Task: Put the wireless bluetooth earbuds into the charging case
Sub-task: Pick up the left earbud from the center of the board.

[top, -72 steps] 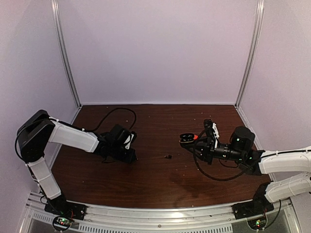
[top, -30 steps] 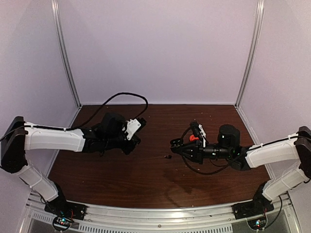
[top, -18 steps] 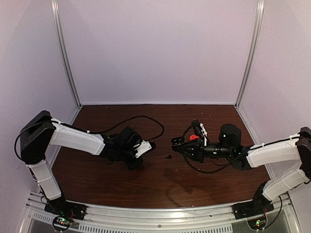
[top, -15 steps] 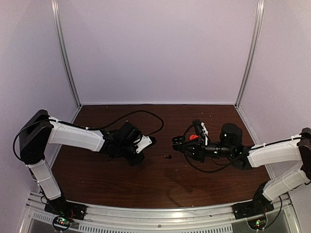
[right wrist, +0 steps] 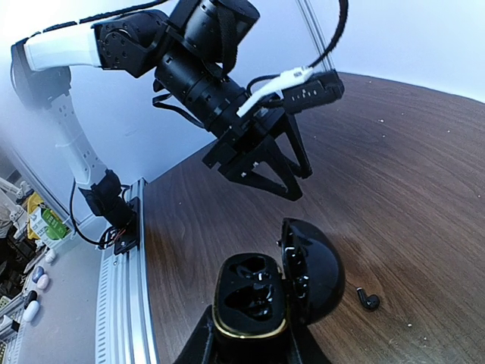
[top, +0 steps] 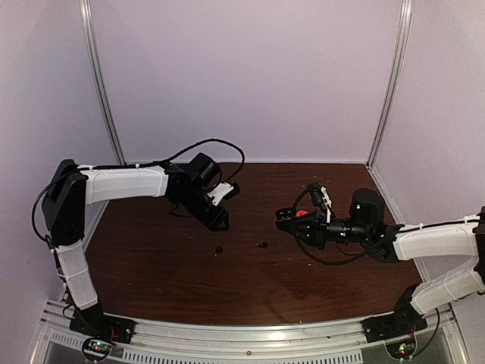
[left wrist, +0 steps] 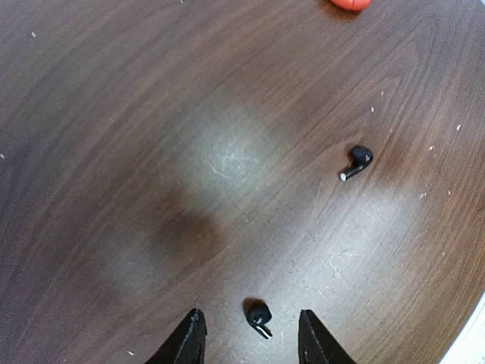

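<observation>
A: Where do the earbuds lie?

B: Both are black, and both are out on the dark wood worktop (top: pixel 151 273), about midway between its far and near edges. The left earbud (top: pixel 219 249) sits a little toward the left edge from the middle. The right earbud (top: pixel 264 245) sits a little toward the right edge, well apart from the first.

A: And the charging case?

B: Off the wood. The right gripper (top: pixel 291 221) has its fingers clenched on the lower half of the charging case (right wrist: pixel 252 297), over the right half of the worktop. The case is glossy black with a gold-coloured band, its lid (right wrist: pixel 314 271) standing open and the wells facing that wrist's camera.

A: The left gripper?

B: The left gripper (top: pixel 221 224) hangs over the worktop pointing down, jaws spread and grasping nothing. In its own wrist view the left earbud shows on the wood between the two fingertips (left wrist: pixel 194 334), touching neither.

A: Any writing?

B: Beyond the rail at the near edge there is a green-and-yellow packet (right wrist: pixel 47 222) with a label, but its print is too small to read. A small red-orange thing (left wrist: pixel 350 3) also lies past the right earbud toward the right edge, cut off by the frame, so I cannot tell what it is.
</observation>
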You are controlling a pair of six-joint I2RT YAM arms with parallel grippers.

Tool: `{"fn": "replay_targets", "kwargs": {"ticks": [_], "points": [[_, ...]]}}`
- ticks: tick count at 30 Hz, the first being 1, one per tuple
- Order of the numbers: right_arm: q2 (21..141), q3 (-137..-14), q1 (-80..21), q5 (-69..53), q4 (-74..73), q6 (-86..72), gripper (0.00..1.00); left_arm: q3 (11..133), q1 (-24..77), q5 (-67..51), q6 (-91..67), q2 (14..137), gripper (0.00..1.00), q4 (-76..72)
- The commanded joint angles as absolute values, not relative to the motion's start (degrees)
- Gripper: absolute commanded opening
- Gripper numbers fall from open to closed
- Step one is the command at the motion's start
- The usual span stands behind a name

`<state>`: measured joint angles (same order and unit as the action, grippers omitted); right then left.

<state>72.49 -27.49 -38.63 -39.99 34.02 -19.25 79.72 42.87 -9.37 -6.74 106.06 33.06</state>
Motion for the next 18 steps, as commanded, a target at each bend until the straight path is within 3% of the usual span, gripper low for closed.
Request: {"fn": "replay_targets", "kwargs": {"ticks": [1, 18], "points": [[70.4, -26.8, -37.7, -39.4, 33.0, -17.9, 0.0, 84.4, 43.0, -14.6, -8.3, 110.7, 0.44, 44.1], [69.9, -25.6, -36.9, -39.3, 33.5, -17.8, 0.0, 88.3, 43.2, -12.5, -6.2, 119.4, 0.38, 49.2]]}}
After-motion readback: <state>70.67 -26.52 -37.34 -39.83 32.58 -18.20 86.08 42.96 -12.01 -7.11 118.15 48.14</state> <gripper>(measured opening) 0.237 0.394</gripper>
